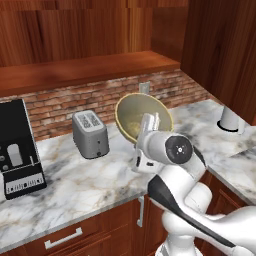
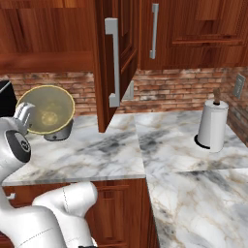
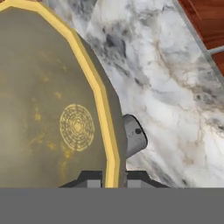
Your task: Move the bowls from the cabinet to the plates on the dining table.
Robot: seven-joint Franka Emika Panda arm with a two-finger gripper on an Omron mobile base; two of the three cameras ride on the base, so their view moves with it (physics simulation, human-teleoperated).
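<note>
Tan-beige and yellow-rimmed, the round deep bowl [image 1: 144, 118] is clamped at its rim between the fingers [image 3: 108, 180] of the white arm, one inside the rim and one outside, and tipped on its side clear above the grey-white marble tabletop [image 1: 85, 182]. Behind it (near the tabletop's back edge) stands a silver toaster [image 1: 90, 134], with a white paper-towel roll [image 2: 212, 125] toward the corner by the brick wall and the dark red-brown cabinet [image 2: 118, 53] open overhead.

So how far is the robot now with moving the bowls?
Done: one cabinet door stands open, and a tan bowl is out. In hand: the gripper is shut on that bowl's rim, holding it tilted above the marble counter near the toaster. Left: carrying it to a plate on the dining table, then the second bowl; neither appears here.
</note>
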